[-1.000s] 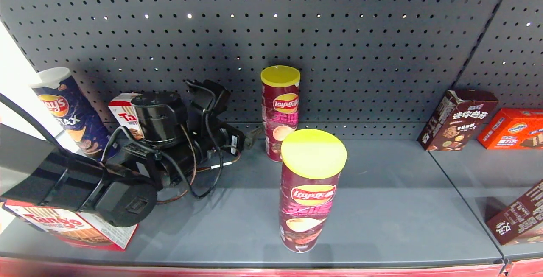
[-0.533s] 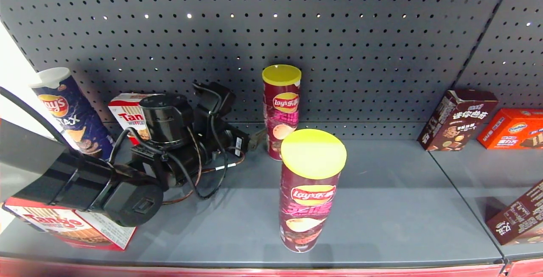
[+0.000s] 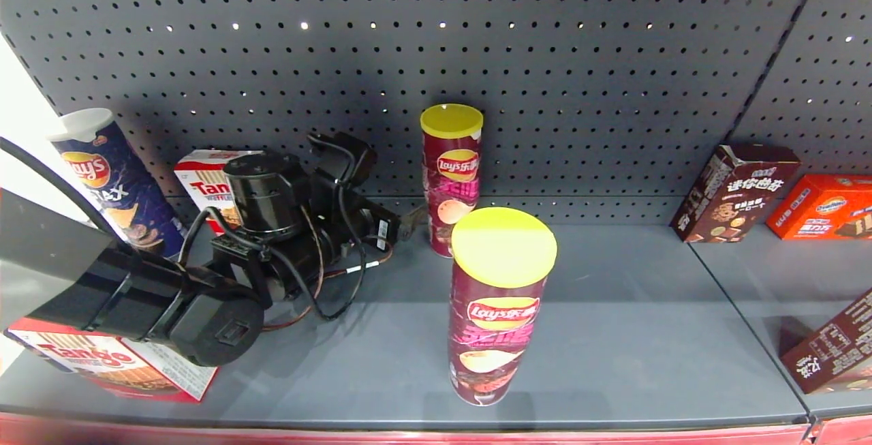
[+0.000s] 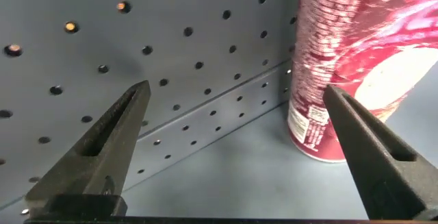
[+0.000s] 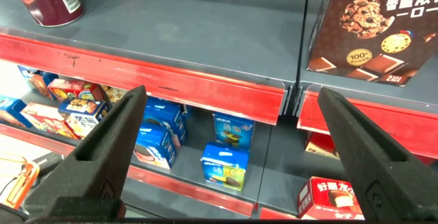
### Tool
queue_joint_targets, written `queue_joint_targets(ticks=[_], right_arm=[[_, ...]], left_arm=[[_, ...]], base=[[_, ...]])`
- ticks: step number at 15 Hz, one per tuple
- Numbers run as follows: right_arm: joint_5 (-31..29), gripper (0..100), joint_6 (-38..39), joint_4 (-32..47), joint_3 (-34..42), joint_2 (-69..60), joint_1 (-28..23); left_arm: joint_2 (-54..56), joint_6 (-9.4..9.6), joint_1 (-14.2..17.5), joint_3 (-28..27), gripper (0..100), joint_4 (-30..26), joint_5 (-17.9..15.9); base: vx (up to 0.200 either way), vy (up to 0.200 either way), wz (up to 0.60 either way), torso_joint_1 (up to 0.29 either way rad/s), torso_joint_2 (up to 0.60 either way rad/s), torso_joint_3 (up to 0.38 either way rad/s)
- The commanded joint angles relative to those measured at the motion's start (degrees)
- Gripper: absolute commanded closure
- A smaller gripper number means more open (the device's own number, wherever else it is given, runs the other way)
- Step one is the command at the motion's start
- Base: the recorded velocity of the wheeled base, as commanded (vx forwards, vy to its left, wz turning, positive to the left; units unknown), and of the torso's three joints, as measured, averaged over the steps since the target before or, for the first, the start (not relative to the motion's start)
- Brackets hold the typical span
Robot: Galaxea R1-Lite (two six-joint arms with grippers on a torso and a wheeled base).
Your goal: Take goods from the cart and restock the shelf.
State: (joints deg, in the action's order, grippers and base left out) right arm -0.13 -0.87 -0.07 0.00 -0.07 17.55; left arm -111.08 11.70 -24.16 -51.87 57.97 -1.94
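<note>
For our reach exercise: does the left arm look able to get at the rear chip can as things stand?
Probably yes. The open left end effector sits beside the rear chip can, with nothing between them; the front can stands clear.

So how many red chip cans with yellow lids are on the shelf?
2. The back can stands by the pegboard; the front can stands nearer the shelf edge. The left arm might hide another.
</note>
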Motion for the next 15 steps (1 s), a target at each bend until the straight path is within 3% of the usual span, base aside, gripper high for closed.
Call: queue_joint_targets(ticks=[1, 5, 15], right_arm=[[0.0, 0, 0.0, 0.0, 0.0, 0.1, 0.0], [0.0, 0, 0.0, 0.0, 0.0, 0.1, 0.0], [0.0, 0, 0.0, 0.0, 0.0, 0.1, 0.0]], left_arm=[[0.1, -0.01, 0.3, 0.1, 0, 0.0, 0.6], [-1.2, -0.01, 0.1, -0.4, 0, -0.1, 2.6], [-3.0, -0.19, -1.1, -2.5, 0, -0.6, 2.5]], base=[[0.0, 0.0, 0.0, 0.0, 0.0, 0.0], [0.0, 0.0, 0.0, 0.0, 0.0, 0.0], [0.0, 0.0, 0.0, 0.0, 0.0, 0.0]])
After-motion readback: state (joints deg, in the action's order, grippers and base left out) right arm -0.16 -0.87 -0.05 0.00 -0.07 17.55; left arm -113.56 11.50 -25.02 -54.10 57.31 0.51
